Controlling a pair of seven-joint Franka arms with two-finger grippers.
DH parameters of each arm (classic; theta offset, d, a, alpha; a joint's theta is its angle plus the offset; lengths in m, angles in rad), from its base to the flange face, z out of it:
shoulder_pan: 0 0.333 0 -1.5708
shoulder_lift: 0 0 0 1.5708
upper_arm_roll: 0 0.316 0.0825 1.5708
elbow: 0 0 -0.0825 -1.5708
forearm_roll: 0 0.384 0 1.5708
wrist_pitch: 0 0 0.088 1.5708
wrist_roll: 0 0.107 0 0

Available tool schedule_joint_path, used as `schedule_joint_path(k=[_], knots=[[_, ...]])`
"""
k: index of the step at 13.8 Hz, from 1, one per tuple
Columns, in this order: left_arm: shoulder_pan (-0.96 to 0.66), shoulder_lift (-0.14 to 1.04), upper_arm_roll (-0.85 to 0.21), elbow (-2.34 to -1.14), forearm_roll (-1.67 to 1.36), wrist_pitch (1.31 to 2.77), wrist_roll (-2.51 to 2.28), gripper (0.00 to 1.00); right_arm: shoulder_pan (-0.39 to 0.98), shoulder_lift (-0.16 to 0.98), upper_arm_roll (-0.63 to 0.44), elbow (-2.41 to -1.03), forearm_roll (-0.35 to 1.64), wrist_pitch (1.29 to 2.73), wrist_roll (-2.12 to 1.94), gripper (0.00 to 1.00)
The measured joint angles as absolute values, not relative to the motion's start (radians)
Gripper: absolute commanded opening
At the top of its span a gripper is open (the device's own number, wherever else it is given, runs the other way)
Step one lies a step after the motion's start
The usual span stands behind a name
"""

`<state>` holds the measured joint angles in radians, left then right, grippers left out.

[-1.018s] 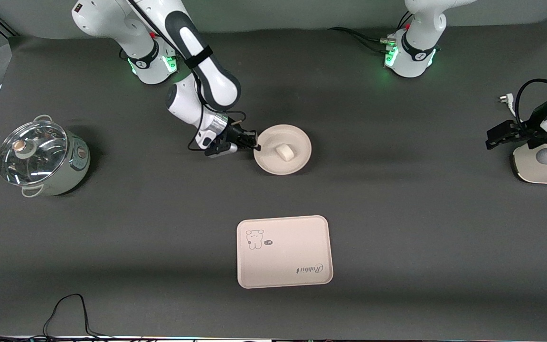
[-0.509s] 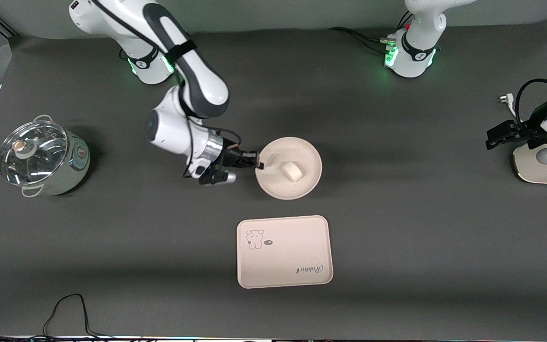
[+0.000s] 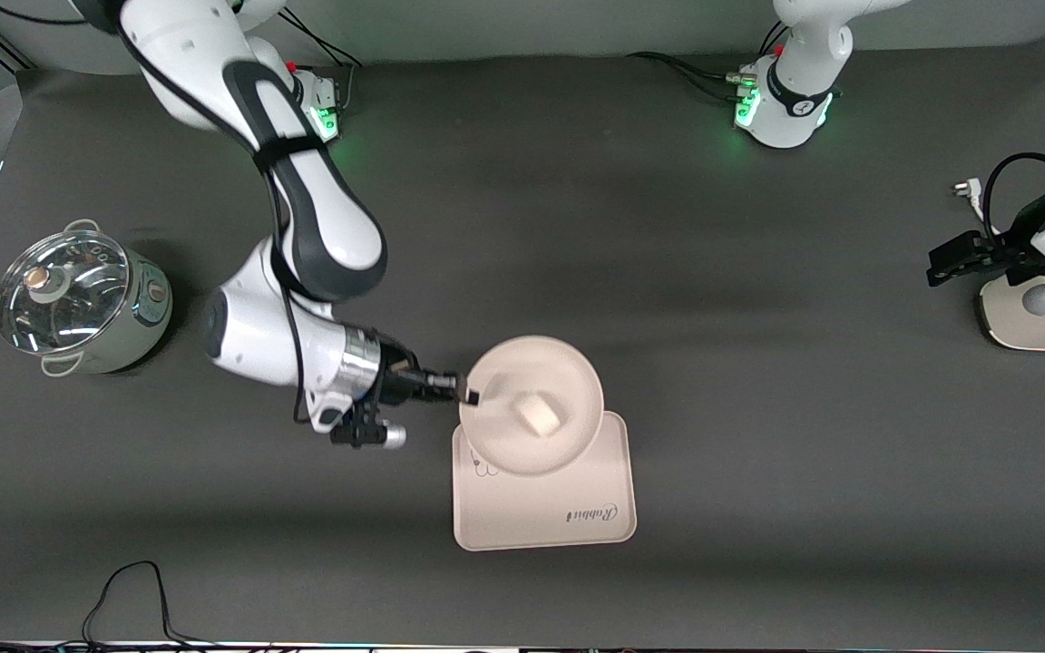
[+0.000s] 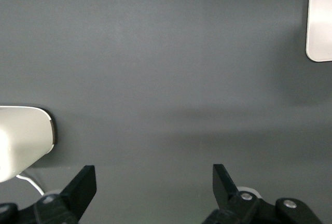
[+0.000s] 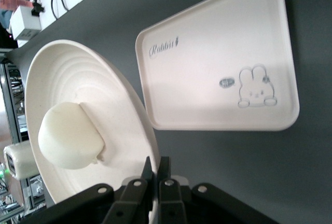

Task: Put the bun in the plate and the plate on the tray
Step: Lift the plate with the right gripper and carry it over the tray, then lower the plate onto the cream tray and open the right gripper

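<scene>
Our right tool (image 3: 465, 396) pinches the rim of the stiff, light plate (image 3: 568, 376), carried over the tray (image 3: 577, 508) with the loose bun (image 3: 536, 416) inside, so we keep it level, while our left tool (image 4: 150, 182) waits open.

The desk (image 3: 758, 453) lies bare around the tray (image 3: 559, 521); the plate (image 3: 532, 399), held aloft, overhangs the tray's farther edge.

The word "Rabbit" ran in dark script across the cream tray (image 3: 577, 521), near one of its corners. A small speech bubble beside the rabbit drawing (image 5: 255, 88) on the same tray held lettering too small to read.
</scene>
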<state>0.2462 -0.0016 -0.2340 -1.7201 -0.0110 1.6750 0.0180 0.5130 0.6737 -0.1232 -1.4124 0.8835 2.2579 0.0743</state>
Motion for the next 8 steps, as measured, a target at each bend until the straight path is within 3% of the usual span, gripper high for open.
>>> schedule_joint_path(k=[4,8], knots=[[0.246,-0.001,-0.234,-1.720,-0.011,1.662,0.018,1.00,0.482,0.916,-0.123,-1.191,0.883,2.255,0.074,0.00],[0.246,-0.001,-0.235,-1.719,-0.012,1.662,0.018,1.00,0.486,1.037,-0.118,-1.137,0.883,2.320,0.074,0.00]])
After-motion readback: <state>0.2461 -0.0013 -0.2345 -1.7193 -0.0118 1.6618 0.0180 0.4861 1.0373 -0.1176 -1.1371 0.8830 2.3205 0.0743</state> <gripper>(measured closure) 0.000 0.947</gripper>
